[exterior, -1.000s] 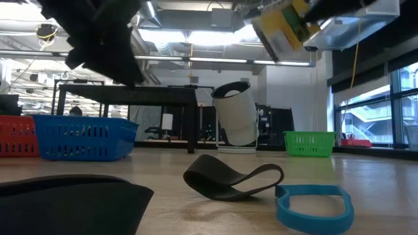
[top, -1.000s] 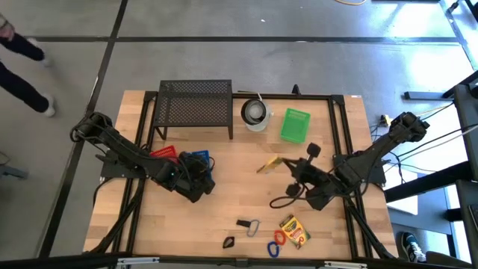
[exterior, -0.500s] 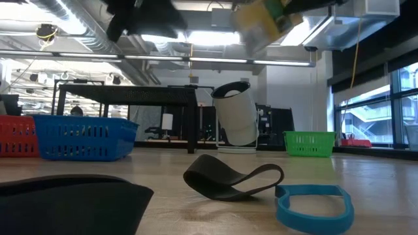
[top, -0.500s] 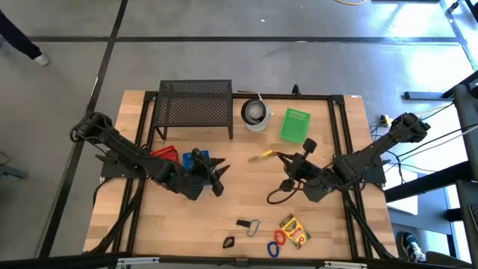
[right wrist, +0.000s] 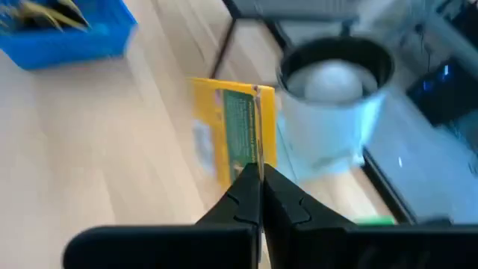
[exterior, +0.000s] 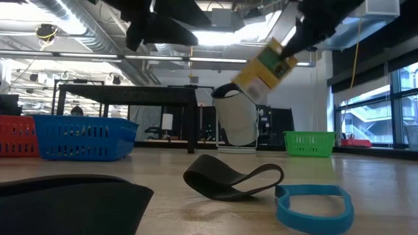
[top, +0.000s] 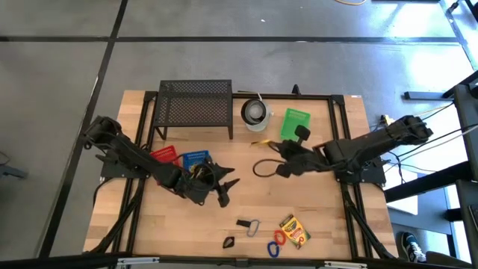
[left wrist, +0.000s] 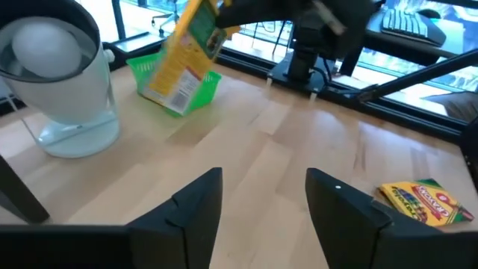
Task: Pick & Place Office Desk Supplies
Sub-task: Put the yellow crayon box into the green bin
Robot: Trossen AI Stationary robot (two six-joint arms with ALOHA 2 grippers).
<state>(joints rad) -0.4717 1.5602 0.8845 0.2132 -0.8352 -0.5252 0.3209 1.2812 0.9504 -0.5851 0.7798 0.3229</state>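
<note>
Beside the green basket (top: 295, 125), right tool (top: 278, 149) pinches the crayon box (exterior: 264, 64); center it before releasing; left tool (top: 224, 190) gapes empty.

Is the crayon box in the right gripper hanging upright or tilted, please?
Tilted: the crayon box hangs slanted from the right gripper, shut on its top edge, above the table.

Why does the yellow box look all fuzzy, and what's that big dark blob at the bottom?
In the right wrist view the crayon box is smeared by motion blur; the low view shows it softly too. The black blob sits too near the low camera to focus, and ceiling lights glare behind.
</note>
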